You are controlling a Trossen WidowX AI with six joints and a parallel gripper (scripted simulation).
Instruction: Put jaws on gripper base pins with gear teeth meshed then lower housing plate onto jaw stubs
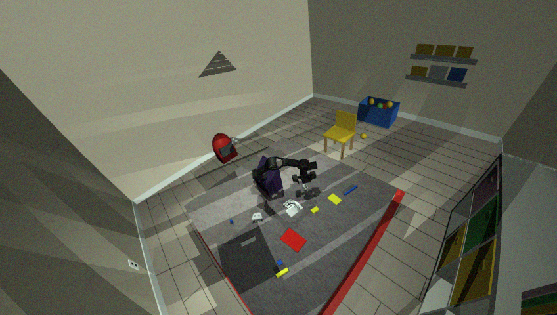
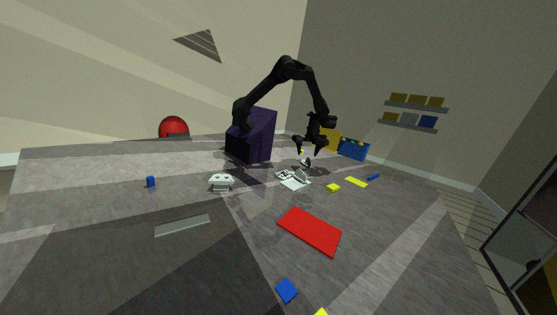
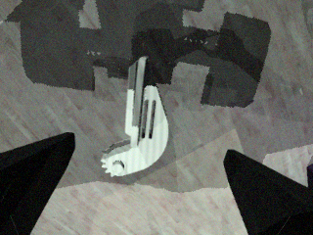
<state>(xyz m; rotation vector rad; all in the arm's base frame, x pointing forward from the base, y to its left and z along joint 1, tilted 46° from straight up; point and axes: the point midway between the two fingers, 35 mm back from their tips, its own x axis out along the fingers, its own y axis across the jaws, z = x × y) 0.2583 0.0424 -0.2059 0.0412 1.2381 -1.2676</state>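
Note:
A loose white jaw (image 3: pixel 156 129) (image 2: pixel 305 162) with a toothed end and two slots lies on the table. My gripper (image 3: pixel 152 149) (image 2: pixel 307 154) is open and empty above it, with one finger to each side of the jaw in the wrist view. The white gripper base (image 1: pixel 293 211) (image 2: pixel 293 184) stands nearer the table's middle; another jaw (image 2: pixel 300 176) rises at it, but its seating on a pin is too small to tell. The white housing plate (image 1: pixel 256 215) (image 2: pixel 221 180) with two holes is apart, left of the base in the exterior view.
A yellow block (image 1: pixel 314 210) (image 2: pixel 333 188), a flat yellow plate (image 1: pixel 334 199) (image 2: pixel 356 182) and a blue bar (image 1: pixel 350 190) (image 2: pixel 373 176) lie right of the base. A red plate (image 1: pixel 293 239) (image 2: pixel 311 231) lies in front. A purple block (image 2: pixel 259 134) stands by the arm's base.

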